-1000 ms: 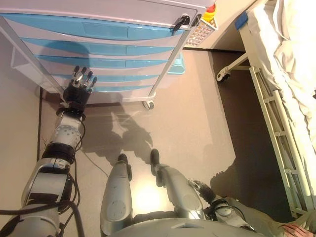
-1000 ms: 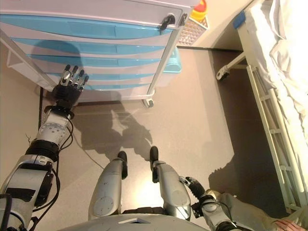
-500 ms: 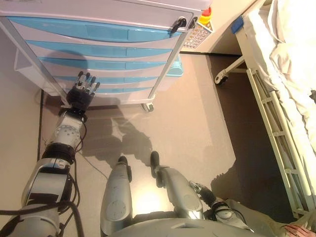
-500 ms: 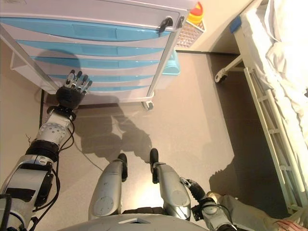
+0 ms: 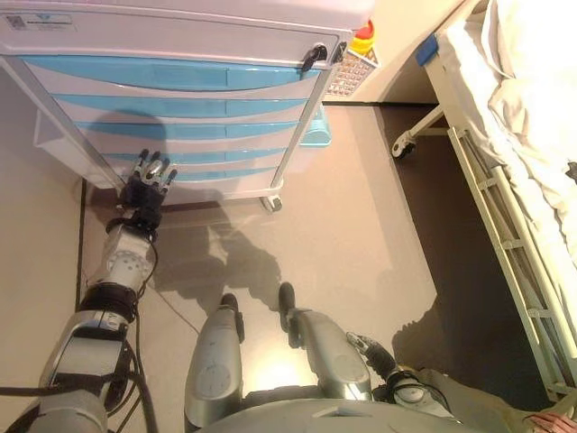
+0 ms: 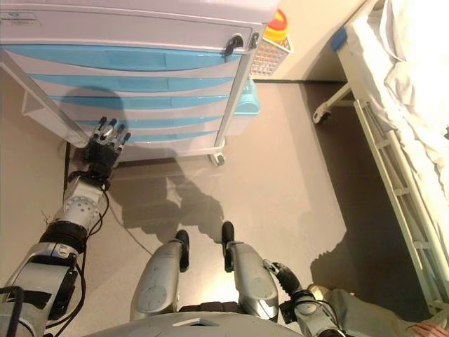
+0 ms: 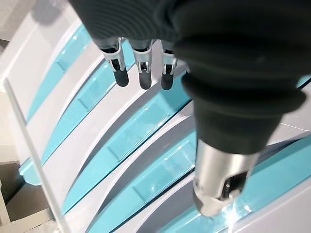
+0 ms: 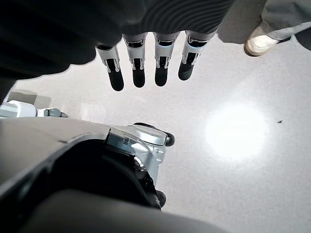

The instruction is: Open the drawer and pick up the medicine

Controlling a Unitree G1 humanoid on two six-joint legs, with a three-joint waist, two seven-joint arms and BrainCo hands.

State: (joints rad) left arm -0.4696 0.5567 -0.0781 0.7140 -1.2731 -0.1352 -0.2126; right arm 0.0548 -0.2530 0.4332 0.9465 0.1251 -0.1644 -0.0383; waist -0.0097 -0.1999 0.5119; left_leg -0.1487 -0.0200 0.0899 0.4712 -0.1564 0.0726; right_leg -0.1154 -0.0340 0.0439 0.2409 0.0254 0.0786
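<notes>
While drawers stay shut, left robot hand (image 5: 144, 188) fingers straight, glossy curved blue drawer fronts (image 5: 180, 126).

- A white cart (image 6: 140, 21) with blue drawers (image 6: 126, 60), all shut, is seen at the top on castors.
- The left hand (image 6: 102, 149) is held with straight fingers just before the lowest drawer fronts, near the cart's left post.
- A yellow, red-topped container (image 6: 276, 27) is seen in a white basket (image 6: 266, 57) on the cart's right side.
- A bed (image 6: 414, 105) with white bedding and a side rail is seen at the right.
</notes>
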